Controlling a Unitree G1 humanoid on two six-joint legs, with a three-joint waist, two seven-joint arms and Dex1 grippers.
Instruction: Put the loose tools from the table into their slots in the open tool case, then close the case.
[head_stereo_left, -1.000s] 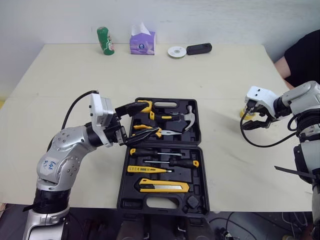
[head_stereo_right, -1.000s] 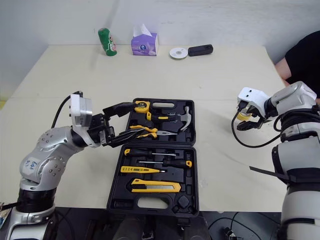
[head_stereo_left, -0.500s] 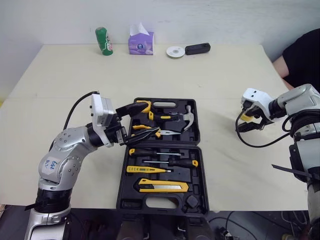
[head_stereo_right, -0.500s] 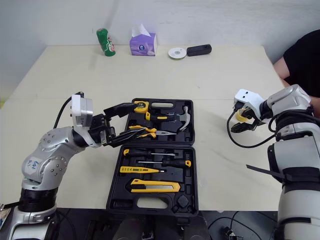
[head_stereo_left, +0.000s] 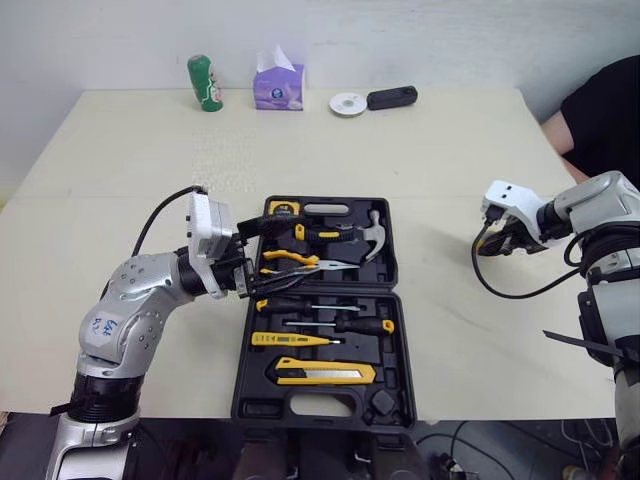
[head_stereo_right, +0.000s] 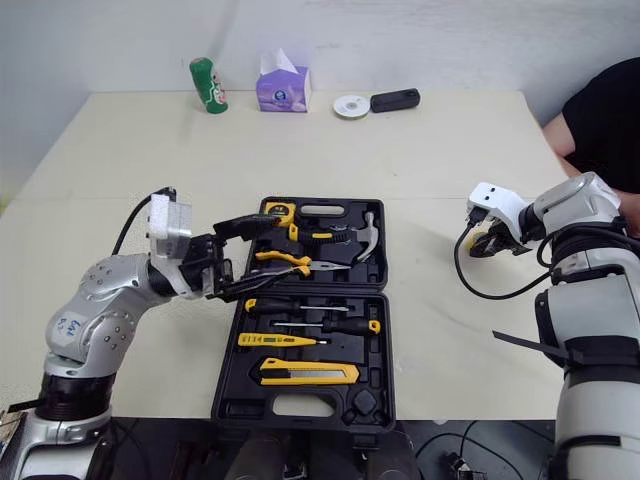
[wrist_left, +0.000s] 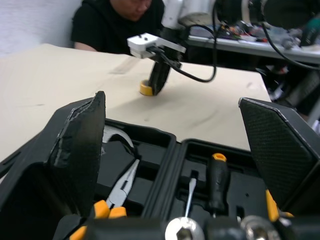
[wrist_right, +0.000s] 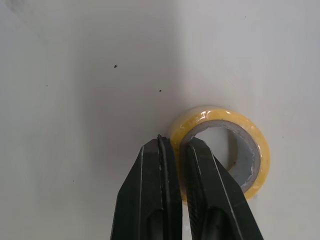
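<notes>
Case open, tape right of it on the surface.
My right pincer is clamped on the tape's rim; left pincer gapes at the case's left edge; pliers, hammer, knife sit inside.

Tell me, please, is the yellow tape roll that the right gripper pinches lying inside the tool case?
No: the yellow tape roll that the right gripper pinches lies on the table, outside the tool case; the right wrist view shows it.

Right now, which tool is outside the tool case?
The yellow tape roll, on the table at the right gripper; every other tool lies inside the tool case.
</notes>
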